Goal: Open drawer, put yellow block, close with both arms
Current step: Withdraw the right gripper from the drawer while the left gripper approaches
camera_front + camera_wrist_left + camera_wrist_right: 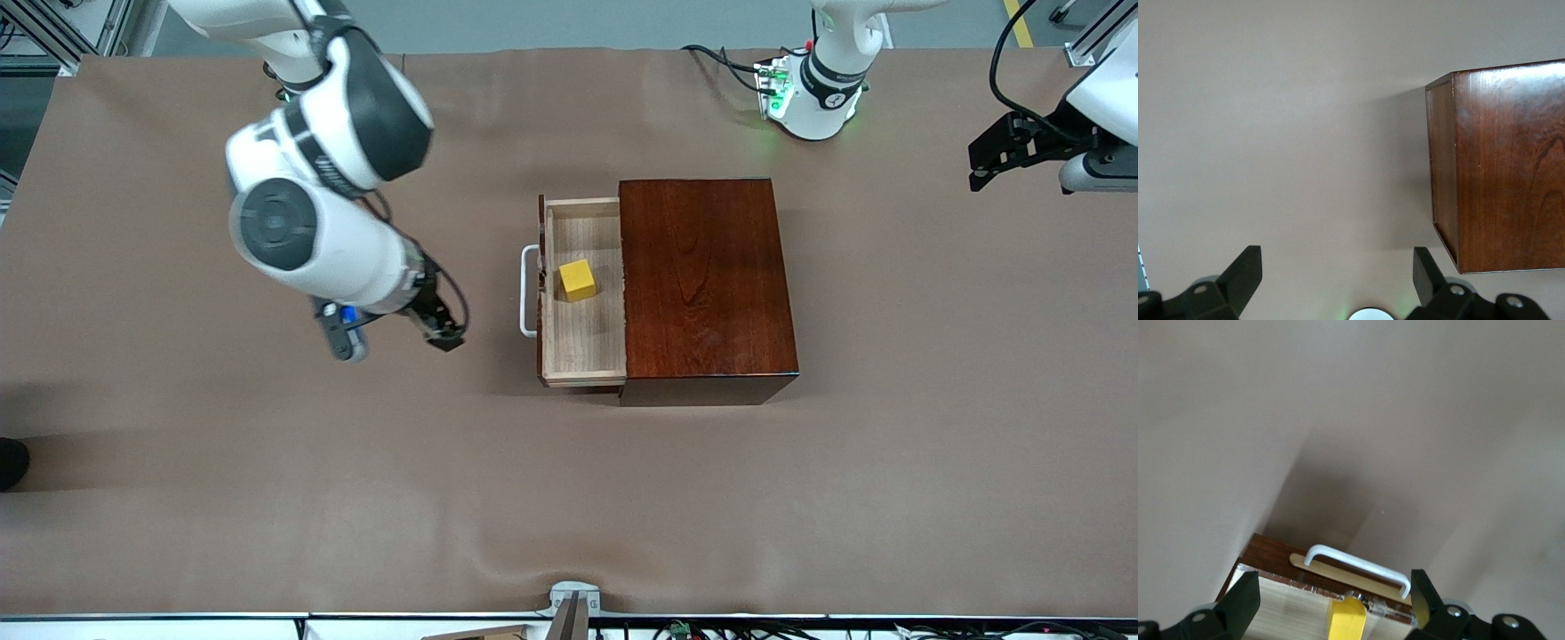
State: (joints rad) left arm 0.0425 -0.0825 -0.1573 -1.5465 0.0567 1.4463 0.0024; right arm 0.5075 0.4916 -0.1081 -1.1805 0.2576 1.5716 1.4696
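Drawer (582,293) stands pulled out of the dark wooden box (702,284), toward the right arm's end of the bench (569,498), and the yellow block (578,280) already sits inside on the pale floor, close to the drawer front. So what's left, by my read, is the close.

Right hand (396,333) hangs empty over bare bench, fingers spread wide, nothing between them. It sits just off the white handle (529,292), on the side the drawer opens toward; right wrist view looks straight at the handle (1358,563) and the block (1348,620) past it. Handle's long axis runs across the push direction, so the hand faces its broad side. Push line runs from hand, through handle, into box.

Left hand (1005,151) is parked at the left arm's end of the bench, well apart from the box, fingers also apart and empty; left wrist view shows only the box's closed end (1498,167).

Right arm is clearly the nearer one to the drawer front. Left would likely brace the box's closed end while right pushes.
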